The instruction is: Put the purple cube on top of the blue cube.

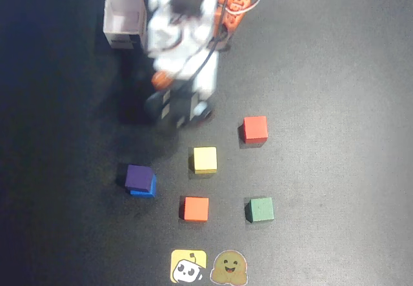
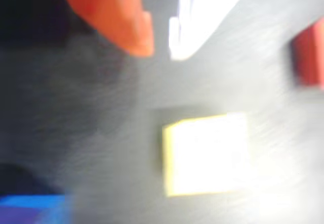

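Observation:
The purple cube point(image 1: 138, 176) sits on top of the blue cube point(image 1: 144, 190) at the left of the mat in the overhead view, with a strip of blue showing below it. In the wrist view the blue cube point(image 2: 33, 204) is at the bottom left corner with a sliver of purple point(image 2: 12, 218) under it. My gripper point(image 1: 179, 110) is blurred, up and to the right of the stack and apart from it. In the wrist view the gripper point(image 2: 161, 49) is empty, with a narrow gap between the orange finger point(image 2: 121, 16) and the white finger point(image 2: 195, 16).
A yellow cube point(image 1: 205, 159) lies just below the gripper and sits below and right of the wrist view's centre point(image 2: 206, 153). A red cube point(image 1: 255, 129), an orange cube point(image 1: 195, 208) and a green cube point(image 1: 260, 210) stand around. A white open box point(image 1: 124, 20) is at the back left.

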